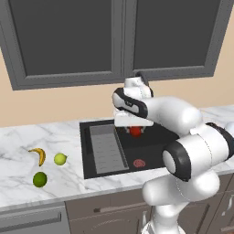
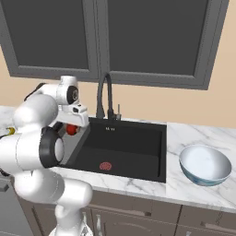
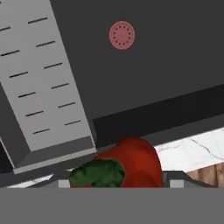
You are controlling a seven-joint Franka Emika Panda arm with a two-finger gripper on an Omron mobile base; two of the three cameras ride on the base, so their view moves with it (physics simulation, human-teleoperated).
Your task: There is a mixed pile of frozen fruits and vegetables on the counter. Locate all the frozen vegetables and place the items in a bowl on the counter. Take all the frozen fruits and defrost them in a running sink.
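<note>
You have the gripper pinching a red round piece with a green stem cap, hanging above the black sink toward its back edge. On the counter left of the sink lie the banana, the yellow-green ball and the dark green ball. The bowl sits right of the sink.

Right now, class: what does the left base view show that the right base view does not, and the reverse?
Left base view alone: a yellow-green ball and a dark green ball on the counter. Right base view alone: the faucet. Both: the banana, the grey tray, the bowl, the sink, its drain and the red piece at the gripper.
</note>
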